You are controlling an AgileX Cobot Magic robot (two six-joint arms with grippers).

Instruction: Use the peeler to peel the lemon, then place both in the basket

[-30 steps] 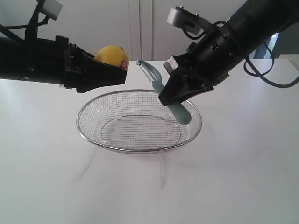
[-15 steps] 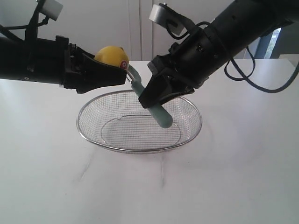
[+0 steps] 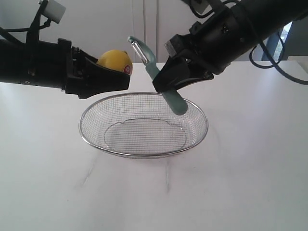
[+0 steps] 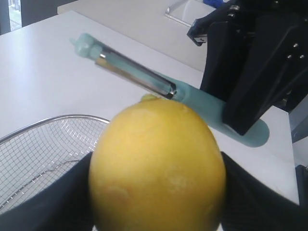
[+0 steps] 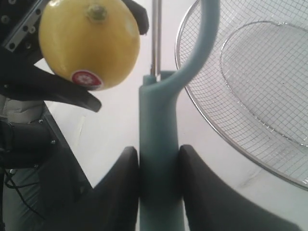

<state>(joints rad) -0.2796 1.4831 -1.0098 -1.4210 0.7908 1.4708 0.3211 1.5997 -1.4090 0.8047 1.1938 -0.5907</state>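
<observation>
Lemon (image 3: 114, 60) sits pinched in the left tool (image 3: 123, 73), up in the air just beside the wire basket (image 3: 144, 156). The right tool (image 3: 166, 85) squeezes the green handle of the peeler (image 3: 151, 68). A moment ago the peeler dipped low by the lemon. Now it has swung up, and its blade is close to the lemon's top. That looks like a peeling stroke, yet the skin looks whole. The red sticker (image 5: 86, 78) has a white mark, too small to read.
</observation>
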